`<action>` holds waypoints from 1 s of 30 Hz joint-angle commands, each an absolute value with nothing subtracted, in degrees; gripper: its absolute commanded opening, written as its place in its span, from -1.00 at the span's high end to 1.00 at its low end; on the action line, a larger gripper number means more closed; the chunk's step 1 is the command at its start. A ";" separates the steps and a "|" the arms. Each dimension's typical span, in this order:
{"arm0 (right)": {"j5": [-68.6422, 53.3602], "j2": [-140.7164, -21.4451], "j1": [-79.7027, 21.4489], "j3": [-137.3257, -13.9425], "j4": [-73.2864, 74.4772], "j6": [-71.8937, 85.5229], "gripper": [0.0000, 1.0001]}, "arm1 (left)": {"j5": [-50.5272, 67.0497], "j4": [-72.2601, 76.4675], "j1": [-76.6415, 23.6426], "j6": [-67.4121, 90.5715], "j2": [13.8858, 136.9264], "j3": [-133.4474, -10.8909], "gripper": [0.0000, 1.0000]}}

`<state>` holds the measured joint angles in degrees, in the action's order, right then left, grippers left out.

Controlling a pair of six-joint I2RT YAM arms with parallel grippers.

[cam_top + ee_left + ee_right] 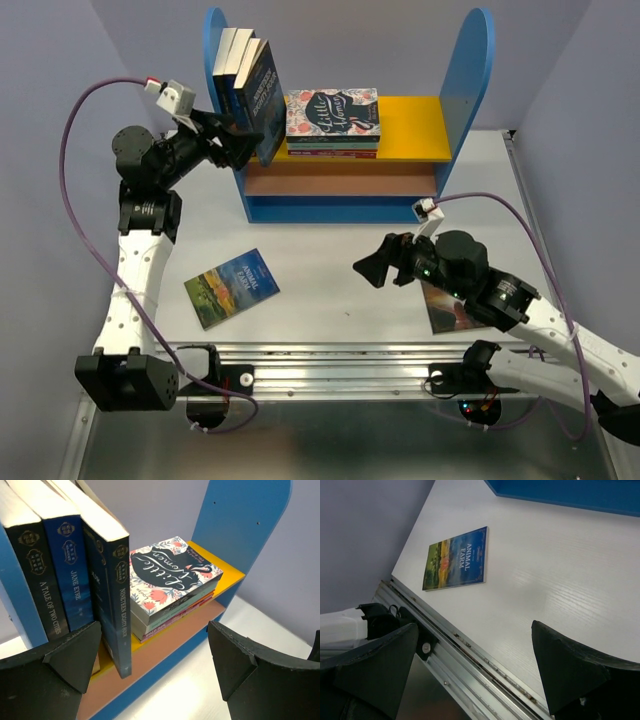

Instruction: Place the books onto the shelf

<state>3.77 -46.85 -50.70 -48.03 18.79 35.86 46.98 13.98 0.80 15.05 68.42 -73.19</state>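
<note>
The white bench is carrying the shelf at its far edge, with the Animal Farm book lying flat near-left and a second book, partly hidden, lying near-right.

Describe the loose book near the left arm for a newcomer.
On the white table, front left of the blue shelf, a book lies flat. Its green landscape cover reads Animal Farm; the other loose book, reddish, sits under the right arm.
</note>
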 commanded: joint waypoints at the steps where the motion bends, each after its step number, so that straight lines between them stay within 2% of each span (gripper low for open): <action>1: 3.08 -45.18 -50.80 -47.82 15.91 36.21 -1.00 | 41.85 11.18 -2.98 12.31 68.11 -73.30 -0.98; 8: 2.99 -44.83 -50.80 -47.73 15.82 36.74 -1.00 | 35.79 5.98 -8.17 8.79 73.56 -79.27 -0.98; 16: 3.60 -44.65 -50.80 -49.31 17.23 36.04 -1.00 | 32.87 2.72 -8.53 6.94 75.94 -85.17 -0.98; 25: 1.76 -46.40 -50.80 -49.04 16.61 35.60 -1.00 | 32.26 4.39 -8.61 6.59 64.00 -75.68 -0.98; 30: 0.53 -47.02 -50.80 -47.64 14.50 35.59 -1.00 | 25.07 2.03 -8.70 16.57 54.07 -68.13 -0.98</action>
